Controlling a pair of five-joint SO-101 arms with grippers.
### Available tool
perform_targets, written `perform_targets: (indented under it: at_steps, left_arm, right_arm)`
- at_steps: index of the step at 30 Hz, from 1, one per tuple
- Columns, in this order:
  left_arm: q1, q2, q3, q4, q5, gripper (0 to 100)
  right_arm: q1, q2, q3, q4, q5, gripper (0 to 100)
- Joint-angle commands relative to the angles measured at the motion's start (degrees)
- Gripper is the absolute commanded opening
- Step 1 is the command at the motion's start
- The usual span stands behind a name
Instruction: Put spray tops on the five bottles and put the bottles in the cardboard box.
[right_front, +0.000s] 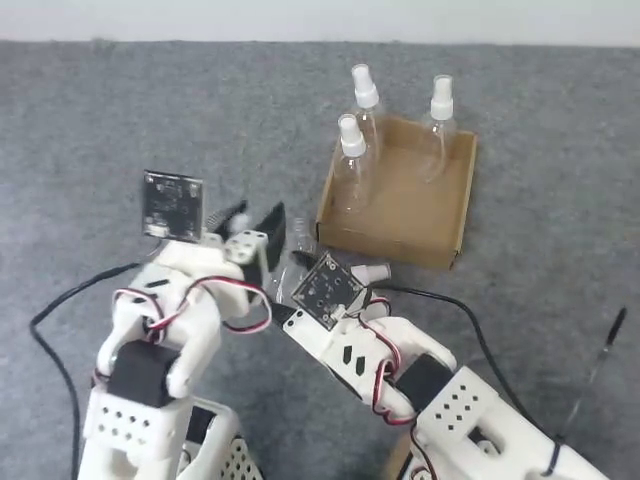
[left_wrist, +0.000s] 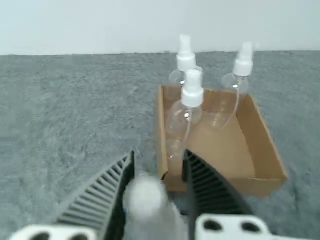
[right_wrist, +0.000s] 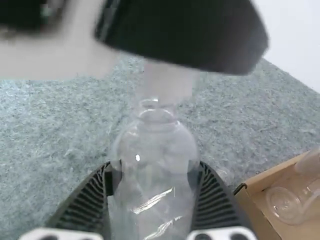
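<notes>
My right gripper (right_wrist: 152, 172) is shut on a clear bottle (right_wrist: 152, 150) with a spray top on its neck, held upright just left of the cardboard box (right_front: 390, 245). My left gripper (left_wrist: 157, 160) is opening around its white spray top (left_wrist: 145, 197). In the right wrist view this spray top (right_wrist: 167, 82) sits on the bottle's neck, under the dark left gripper (right_wrist: 180, 30). In the high view the held bottle (right_front: 300, 240) sits beside the left gripper (right_front: 258, 225). Three capped bottles (right_front: 350, 160) stand at the box; whether the far-left one (right_front: 365, 100) is inside it I cannot tell.
A small white spray top (right_front: 375, 272) lies on the grey carpet against the box's front wall. A black cable (right_front: 480, 340) runs along the right arm. The carpet to the left and far side is open.
</notes>
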Motion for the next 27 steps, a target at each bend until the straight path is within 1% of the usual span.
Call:
perform_targets:
  at_steps: [1,4,7,12,17,21,24,27]
  left_arm:
    - [-6.1,-0.7,-6.0,0.4,-0.4,15]
    - [-8.6,-0.7,-9.6,0.4,-0.4,15]
    - [-9.5,-0.3,-12.0,0.4,-2.8,15]
    - [-9.7,-0.6,-8.1,1.1,-4.4,15]
    - [-10.0,-0.6,-7.5,5.5,-4.5,8]
    - [-15.2,-0.6,-7.3,5.8,-4.7,7]
    - [-16.6,-0.6,-6.7,7.2,-8.5,7]
    - [-15.5,-0.6,-5.7,7.7,-10.6,7]
  right_arm:
    - [0.0,-2.5,-0.5,-1.5,-0.4,0.7]
    - [0.0,-2.5,-0.5,-1.5,-0.4,0.7]
    - [0.0,-2.5,-0.5,-1.5,-0.4,0.7]
    - [0.0,-2.5,-0.5,-1.4,-0.4,0.7]
    - [0.0,-2.5,-0.5,-1.4,-0.4,0.7]
    - [0.0,-2.5,-0.5,-1.4,-0.4,0.7]
    - [0.0,-2.5,-0.5,-1.4,-0.4,0.7]
    - [0.0,-2.5,-0.5,-1.4,-0.4,0.7]
